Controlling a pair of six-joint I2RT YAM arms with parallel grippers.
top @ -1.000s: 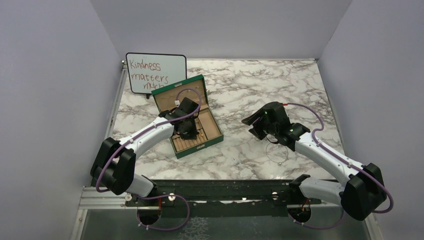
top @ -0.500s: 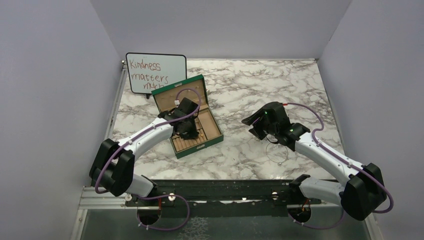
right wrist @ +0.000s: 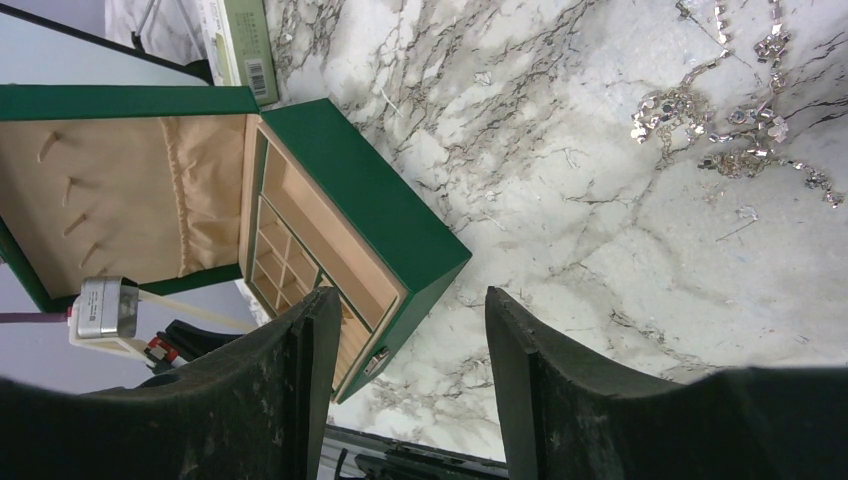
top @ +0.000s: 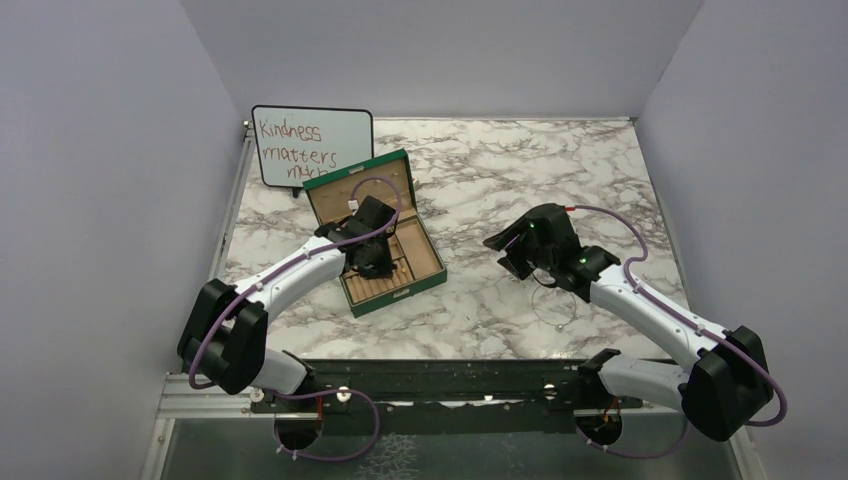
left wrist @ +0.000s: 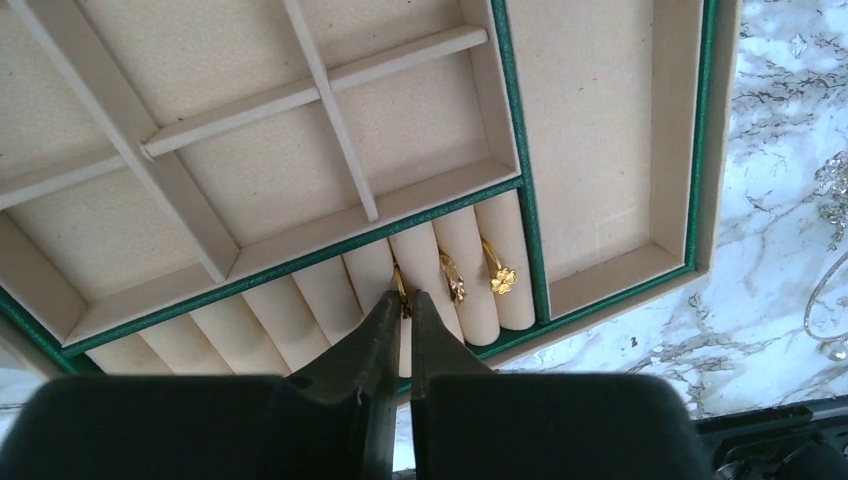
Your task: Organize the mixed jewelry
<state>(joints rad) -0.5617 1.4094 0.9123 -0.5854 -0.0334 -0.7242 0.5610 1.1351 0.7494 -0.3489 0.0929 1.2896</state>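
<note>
My left gripper point(left wrist: 402, 298) is shut on a small gold ring point(left wrist: 399, 285), with its tips at the slot between the tan ring rolls of the green box point(left wrist: 700, 150). Two more gold rings point(left wrist: 452, 278) point(left wrist: 500, 278) sit in the slots to its right. In the top view the left gripper point(top: 383, 265) is over the box's near section. My right gripper point(right wrist: 410, 300) is open and empty above the marble, right of the box point(right wrist: 370, 200). Several silver bits point(right wrist: 700, 110) lie scattered on the table. A thin silver wire loop point(top: 552, 305) lies near the right arm.
A whiteboard with writing point(top: 312, 145) stands behind the box's raised lid point(top: 360, 180). A small white-and-green carton point(right wrist: 245, 45) lies by the lid. The box's square compartments point(left wrist: 250, 150) and long side compartment point(left wrist: 590, 130) hold nothing. Grey walls close in both sides.
My left arm has stayed almost still over the box. The right arm has not moved.
</note>
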